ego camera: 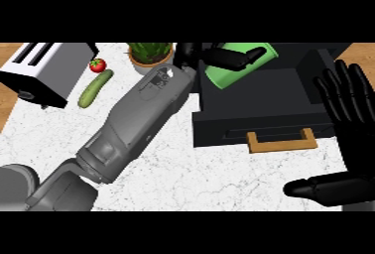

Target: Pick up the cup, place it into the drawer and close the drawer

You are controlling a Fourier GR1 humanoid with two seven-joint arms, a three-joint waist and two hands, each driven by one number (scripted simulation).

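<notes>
The cup is green and is held in the left hand, whose black fingers are curled over its upper side. It hangs over the back left corner of the open drawer. The cup lies tilted, with its long axis running from lower left to upper right across that corner. Its left end stays just inside the drawer's left wall. I cannot tell whether its underside touches the drawer floor or is above it.

The left forearm comes in from the lower left and crosses the worktop diagonally, so the hand meets the drawer from its left side. The bare drawer floor lies to the right of the cup and nearer the robot, and that is the way the cup needs to go. A short shift inward, away from the left wall, should keep the whole cup clear of the rim before the fingers let go.

The drawer's tan handle is on its front face, which points toward the robot, well apart from the cup. The right hand rests open at the view's right edge, fingers up and thumb out. It is nearer the handle than the busy left hand, so in my judgement it is better placed to push the drawer shut.
</notes>
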